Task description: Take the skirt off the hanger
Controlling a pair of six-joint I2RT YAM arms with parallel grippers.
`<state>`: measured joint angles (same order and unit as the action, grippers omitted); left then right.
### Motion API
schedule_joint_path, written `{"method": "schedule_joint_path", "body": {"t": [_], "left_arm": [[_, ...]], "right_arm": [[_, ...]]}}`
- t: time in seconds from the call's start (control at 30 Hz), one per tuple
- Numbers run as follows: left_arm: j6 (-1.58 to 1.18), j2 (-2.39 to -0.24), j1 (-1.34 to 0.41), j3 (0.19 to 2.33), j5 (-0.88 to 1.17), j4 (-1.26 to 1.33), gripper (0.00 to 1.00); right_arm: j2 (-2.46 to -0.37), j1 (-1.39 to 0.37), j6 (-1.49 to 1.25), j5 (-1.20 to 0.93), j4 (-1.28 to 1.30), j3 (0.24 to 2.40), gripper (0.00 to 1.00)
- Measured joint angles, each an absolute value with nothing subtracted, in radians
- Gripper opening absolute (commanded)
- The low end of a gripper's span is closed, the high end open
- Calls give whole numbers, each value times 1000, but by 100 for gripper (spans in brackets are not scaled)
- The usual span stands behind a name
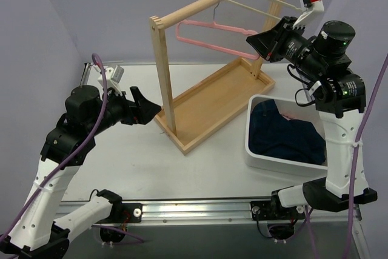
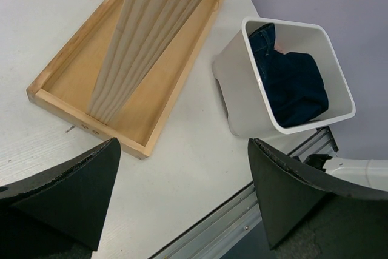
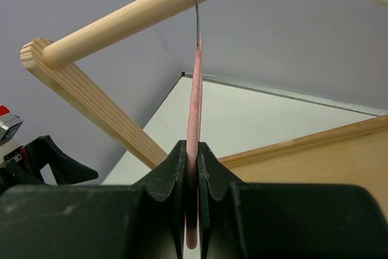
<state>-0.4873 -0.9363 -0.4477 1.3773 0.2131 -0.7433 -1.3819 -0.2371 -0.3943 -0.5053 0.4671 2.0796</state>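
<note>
While our right end effector [image 3: 191, 153] clamps the pink hanger [image 1: 213, 27] steady, we see the skirt in the white bin.
Our left end effector [image 2: 183, 150] hovers open above the table [image 2: 48, 4].

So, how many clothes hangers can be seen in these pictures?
2. Both hang on the wooden rail: the pink hanger nearer the left post, pinched between the right fingers, and the cream hanger further right, untouched. None seems hidden.
</note>
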Motion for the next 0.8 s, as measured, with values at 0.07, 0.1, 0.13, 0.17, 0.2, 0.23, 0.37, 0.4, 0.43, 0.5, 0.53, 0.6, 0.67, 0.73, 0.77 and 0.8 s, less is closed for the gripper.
{"method": "schedule_joint_path", "body": {"t": [0.07,0.1,0.13,0.17,0.2,0.23,0.37,0.4,0.43,0.5,0.53,0.6,0.67,0.73,0.77,0.8], "left_arm": [[-491,-936,-448,1370,214,-742,95],[-494,-936,-448,1366,215,-741,95],[-496,-936,-448,1363,216,-741,95],[-498,-936,-448,1359,218,-738,95],[-501,-936,-448,1356,220,-737,95],[-505,-936,-448,1353,221,-736,95],[-518,-933,-448,1337,223,-729,95],[-522,-932,-448,1329,223,-724,95],[-529,-930,-448,1322,224,-720,95],[-546,-928,-448,1306,225,-710,95],[-556,-925,-448,1295,226,-700,95],[-582,-913,-448,1264,230,-681,94],[-620,-888,-448,1210,233,-660,94],[-656,-855,-448,1153,235,-644,94],[-677,-833,-448,1119,235,-635,94],[-705,-801,-448,1072,236,-636,94]], "right_arm": [[-1377,-237,-393,-505,461,2061,0],[-1369,-237,-393,-505,451,2043,0],[-1363,-237,-393,-505,449,2031,0],[-1356,-237,-392,-505,443,2017,0],[-1347,-237,-392,-505,437,2003,0],[-1335,-237,-392,-505,429,1984,8],[-1288,-237,-397,-495,415,1905,43],[-1279,-237,-398,-492,414,1888,50],[-1269,-237,-400,-486,413,1869,68],[-1252,-237,-402,-464,419,1835,92],[-1243,-237,-403,-440,426,1818,100],[-1206,-237,-397,-374,448,1759,100],[-1143,-237,-396,-297,469,1673,100],[-1048,-237,-396,-217,509,1564,100],[-995,-237,-396,-174,524,1509,100],[-910,-237,-396,-118,553,1419,100]]}}
